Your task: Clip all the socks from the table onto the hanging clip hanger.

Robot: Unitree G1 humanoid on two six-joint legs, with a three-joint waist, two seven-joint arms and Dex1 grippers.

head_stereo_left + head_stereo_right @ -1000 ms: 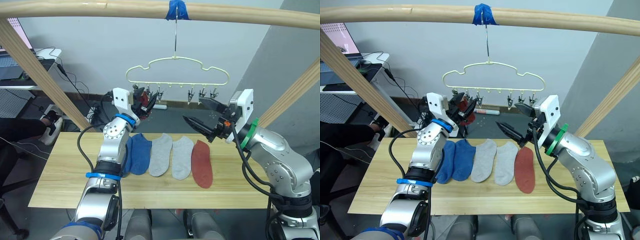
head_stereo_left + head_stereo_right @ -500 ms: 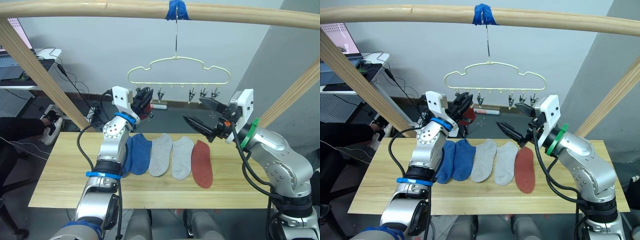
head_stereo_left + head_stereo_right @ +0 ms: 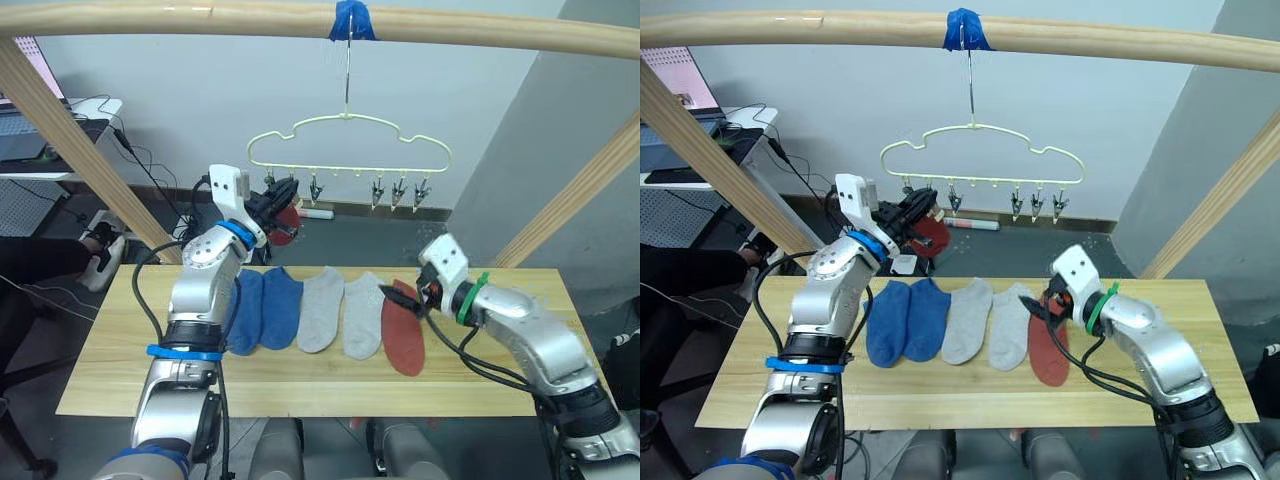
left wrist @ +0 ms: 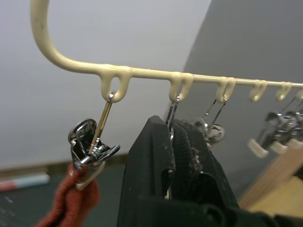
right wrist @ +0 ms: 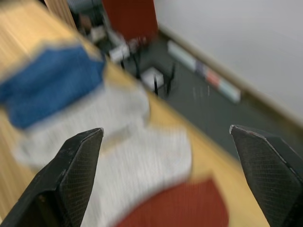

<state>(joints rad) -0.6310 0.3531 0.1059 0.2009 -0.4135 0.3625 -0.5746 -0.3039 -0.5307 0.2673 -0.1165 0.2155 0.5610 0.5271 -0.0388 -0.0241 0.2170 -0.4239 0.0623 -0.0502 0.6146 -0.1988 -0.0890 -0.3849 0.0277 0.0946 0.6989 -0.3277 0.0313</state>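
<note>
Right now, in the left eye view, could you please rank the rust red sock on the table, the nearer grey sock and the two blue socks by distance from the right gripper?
1. Rust red sock, directly under the right gripper.
2. Grey sock, next toward the robot's left.
3. Blue socks, farthest, at the row's left end.

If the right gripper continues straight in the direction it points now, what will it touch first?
Most likely the light grey fabric sock lying on the pale wooden table. The right gripper, fingers wide open, points down across the rust red sock's top left edge, with the grey sock just beside it. Depth is unclear.
</note>
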